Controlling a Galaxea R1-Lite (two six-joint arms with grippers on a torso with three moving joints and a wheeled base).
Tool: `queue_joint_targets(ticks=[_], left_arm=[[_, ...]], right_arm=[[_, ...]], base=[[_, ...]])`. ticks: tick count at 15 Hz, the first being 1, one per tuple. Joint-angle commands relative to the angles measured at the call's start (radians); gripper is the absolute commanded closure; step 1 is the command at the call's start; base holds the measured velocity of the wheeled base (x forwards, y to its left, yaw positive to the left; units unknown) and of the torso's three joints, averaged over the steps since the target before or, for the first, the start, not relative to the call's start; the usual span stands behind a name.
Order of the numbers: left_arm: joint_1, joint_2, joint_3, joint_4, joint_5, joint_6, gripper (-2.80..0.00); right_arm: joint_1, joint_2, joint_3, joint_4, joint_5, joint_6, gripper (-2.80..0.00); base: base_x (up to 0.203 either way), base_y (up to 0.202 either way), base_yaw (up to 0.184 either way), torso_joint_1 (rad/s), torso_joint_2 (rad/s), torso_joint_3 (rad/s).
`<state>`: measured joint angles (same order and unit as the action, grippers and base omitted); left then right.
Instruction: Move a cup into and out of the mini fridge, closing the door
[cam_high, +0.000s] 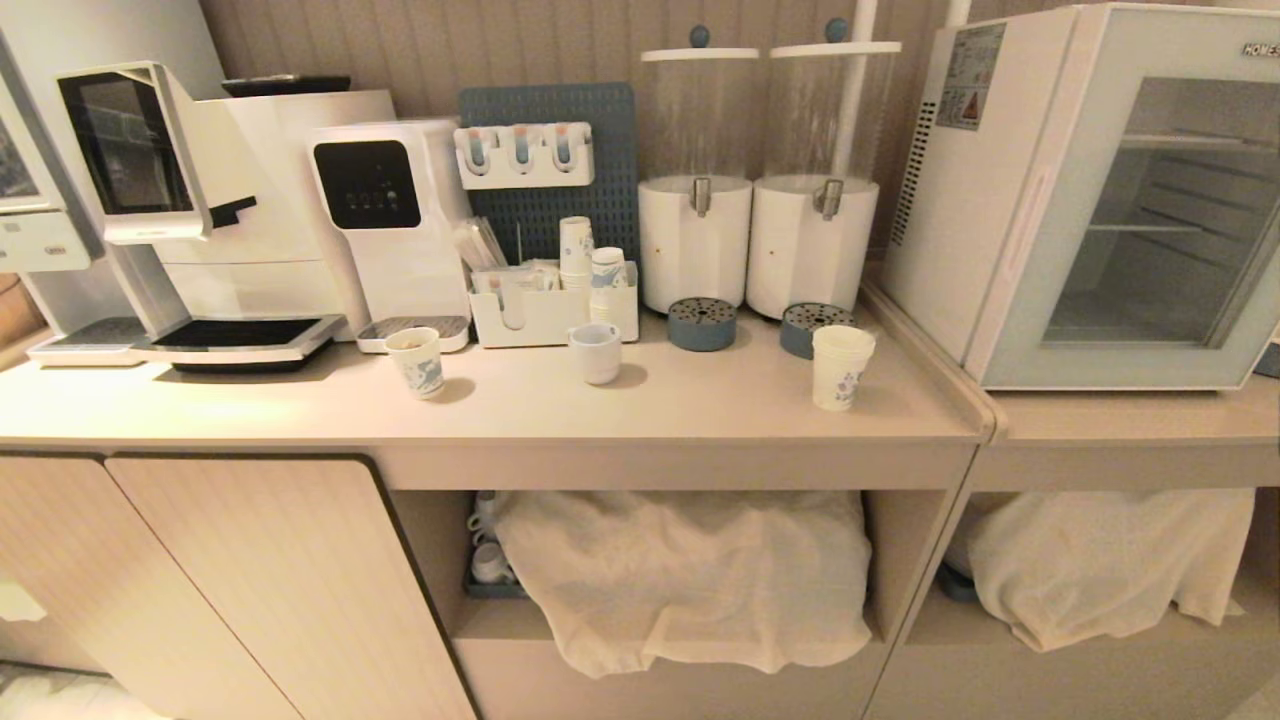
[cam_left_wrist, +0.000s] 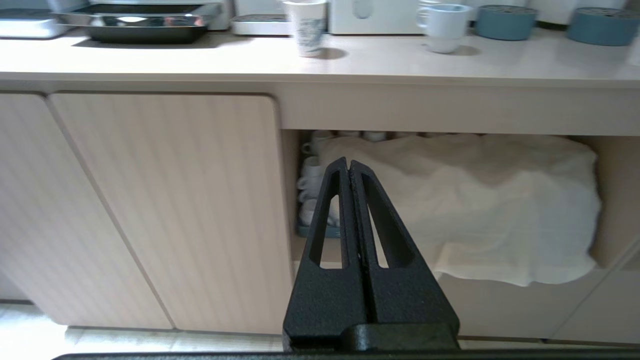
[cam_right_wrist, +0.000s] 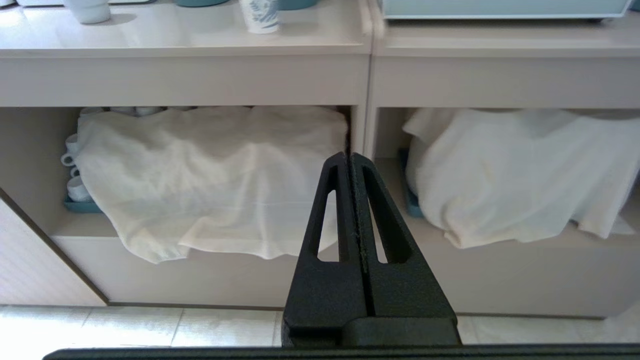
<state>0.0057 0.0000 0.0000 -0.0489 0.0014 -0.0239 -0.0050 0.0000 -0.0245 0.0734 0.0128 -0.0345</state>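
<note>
Cup (cam_high: 842, 366) upright near counter edge (cam_high: 700, 437), beside fridge's closed door (cam_high: 1130, 230); both grippers (cam_left_wrist: 348, 165) (cam_right_wrist: 349, 159) pressed together, low.

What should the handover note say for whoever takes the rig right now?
Left gripper: shut, empty, low in front of the cabinet.
Right gripper: shut, empty, low before the open shelves.
Cup: upright on the counter, near its right end, left of the mini fridge.
Door: closed; nothing visible on the shelves through the glass.
Done: nothing visible yet.
Left: open door, put cup in, take it out, close door.
</note>
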Motion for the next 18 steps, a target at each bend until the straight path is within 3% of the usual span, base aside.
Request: queue_joint_targets(ticks=[1, 10, 18], left_arm=[[0.000, 0.000, 0.018, 0.000, 0.000, -0.001, 0.00], [0.000, 0.000, 0.018, 0.000, -0.001, 0.001, 0.00], [0.000, 0.000, 0.018, 0.000, 0.000, 0.001, 0.00]], right_arm=[[0.000, 0.000, 0.000, 0.000, 0.000, 0.000, 0.00], [0.000, 0.000, 0.000, 0.000, 0.000, 0.001, 0.00], [-0.001, 0.000, 0.000, 0.000, 0.000, 0.008, 0.00]], base=[[0.000, 0.191, 0.001, 0.001, 0.00, 0.001], [0.000, 0.188, 0.000, 0.002, 0.00, 0.002], [0.000, 0.011, 0.001, 0.000, 0.00, 0.001]])
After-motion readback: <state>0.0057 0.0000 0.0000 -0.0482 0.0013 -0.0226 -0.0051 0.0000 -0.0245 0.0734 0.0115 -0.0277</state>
